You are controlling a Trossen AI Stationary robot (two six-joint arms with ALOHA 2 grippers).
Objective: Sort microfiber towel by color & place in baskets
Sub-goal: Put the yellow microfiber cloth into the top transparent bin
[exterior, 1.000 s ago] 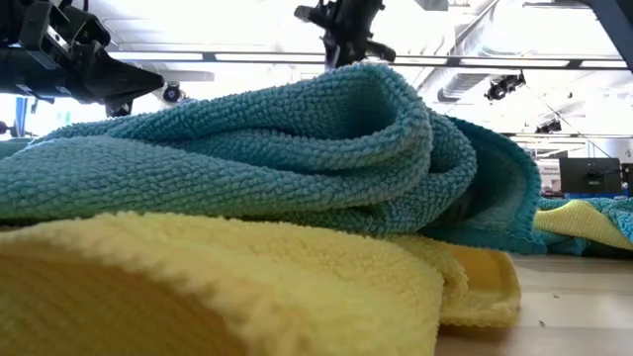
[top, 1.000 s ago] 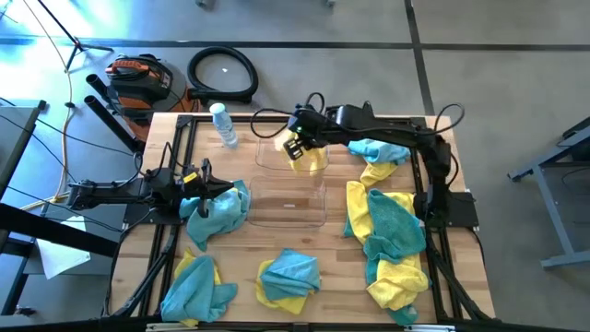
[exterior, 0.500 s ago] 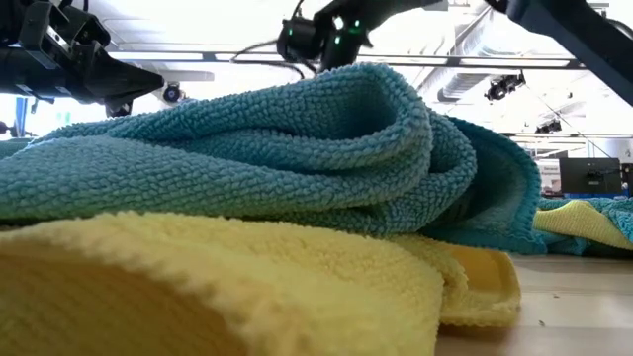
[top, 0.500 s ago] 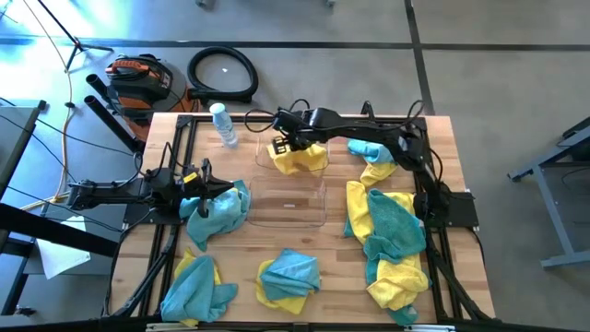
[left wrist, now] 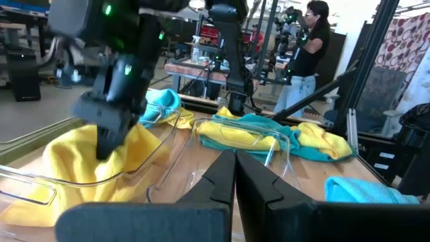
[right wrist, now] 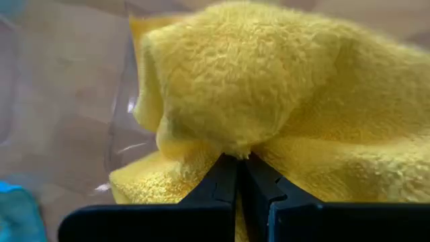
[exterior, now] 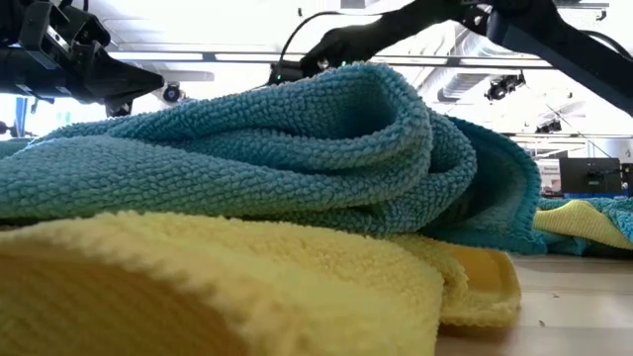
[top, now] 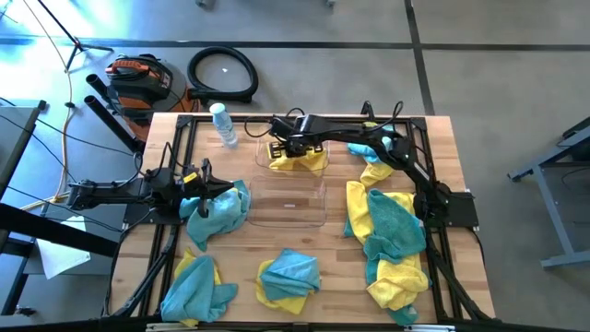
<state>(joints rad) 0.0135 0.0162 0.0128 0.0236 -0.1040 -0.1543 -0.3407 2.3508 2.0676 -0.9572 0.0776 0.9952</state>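
A yellow towel (top: 297, 160) lies in the far clear basket (top: 262, 159); it also shows in the left wrist view (left wrist: 80, 158). My right gripper (top: 287, 148) is down in that basket and shut on it (right wrist: 238, 160). The near clear basket (top: 288, 205) holds no towel. My left gripper (top: 221, 191) is shut and empty at the table's left, just above a crumpled teal towel (top: 219, 212); in its own view (left wrist: 235, 161) the fingers meet with nothing between them. My right gripper pinches a bunched fold of the yellow towel (right wrist: 232, 144) between its two fingertips. It comes from above, slanting in from the table's right. The towel's lower part rests on the floor of the far basket and is slack.
A clear water bottle (top: 222, 124) stands at the far left. Mixed yellow and teal towels lie along the right side (top: 387, 231), at the front middle (top: 288, 277) and front left (top: 195, 288). A teal towel over a yellow one (exterior: 247, 148) fills the low view.
My right gripper has gone toward the table's left and down into the far basket with the yellow towel. The towel hung below the fingers before and now lies bunched on the basket's floor. The gripper stays shut on it.
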